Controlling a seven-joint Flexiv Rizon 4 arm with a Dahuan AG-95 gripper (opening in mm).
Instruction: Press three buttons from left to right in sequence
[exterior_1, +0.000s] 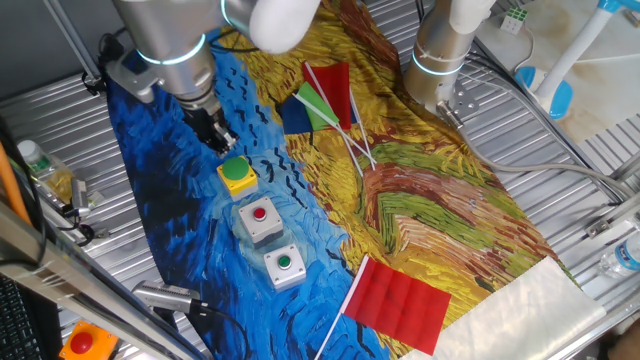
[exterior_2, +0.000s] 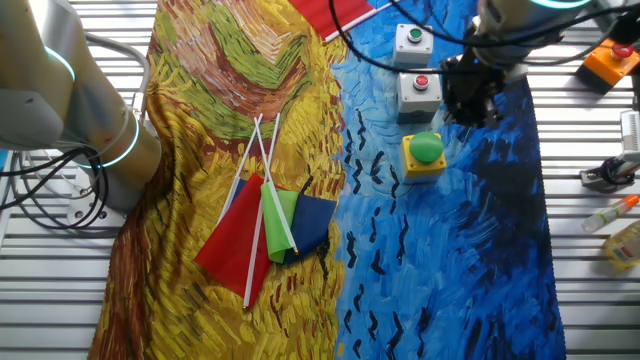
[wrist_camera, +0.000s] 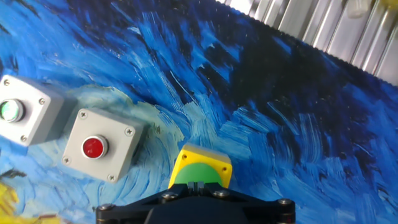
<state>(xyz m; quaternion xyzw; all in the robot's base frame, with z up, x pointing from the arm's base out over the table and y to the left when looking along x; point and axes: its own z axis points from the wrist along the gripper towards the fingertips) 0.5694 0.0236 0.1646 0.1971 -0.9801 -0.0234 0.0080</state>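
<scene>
You have flags near the work: a bundle of red, green and blue flags (exterior_1: 322, 100) and a lone red flag (exterior_1: 398, 303) on the painted cloth (exterior_1: 420, 200) covering the tabletop (exterior_1: 560, 160), none blocking the three buttons (exterior_1: 261, 222). They run in a diagonal row, caps up: yellow box with green dome (exterior_1: 237, 174), grey with red cap (exterior_1: 260, 218), grey with green cap (exterior_1: 284, 265). Your tool (exterior_1: 218, 140) hangs just beside the yellow box; its fingers are closed
</scene>
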